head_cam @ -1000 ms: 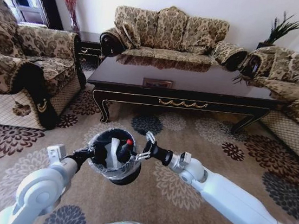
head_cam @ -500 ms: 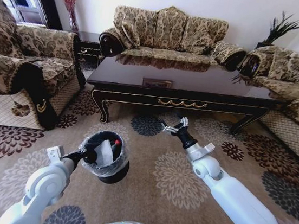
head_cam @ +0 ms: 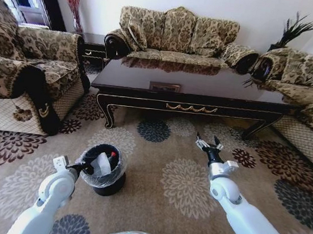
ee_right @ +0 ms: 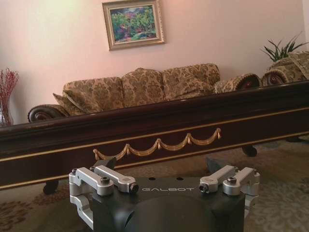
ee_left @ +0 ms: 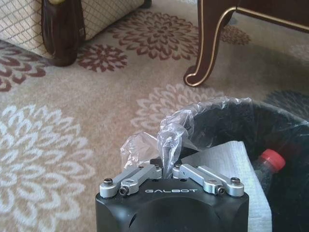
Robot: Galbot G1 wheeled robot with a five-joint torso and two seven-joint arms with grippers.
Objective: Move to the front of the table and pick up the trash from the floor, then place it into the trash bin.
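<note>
I am looking down at the carpet in front of the long dark surface [head_cam: 192, 82]. My left hand [head_cam: 85, 168] is pinching the edge of the clear bag on the trash bin [head_cam: 103, 170]. In the left wrist view, the left hand's fingers [ee_left: 145, 172] are clenched tight on that crinkly plastic [ee_left: 166, 140]. The bin is held up off the carpet [head_cam: 182, 183], right in front of the left hand. Inside the bin, just past the hand, I am seeing the white napkin [ee_left: 236, 166] and the red tip of the bottle [ee_left: 271, 158] beside it.

My right hand [head_cam: 209, 143] is hanging in the air, well apart from the bin, and pointing at the surface. Its fingers are spread wide and holding nothing. Straight ahead of that hand is the gold trim [ee_right: 159, 143] on the side of the surface.
</note>
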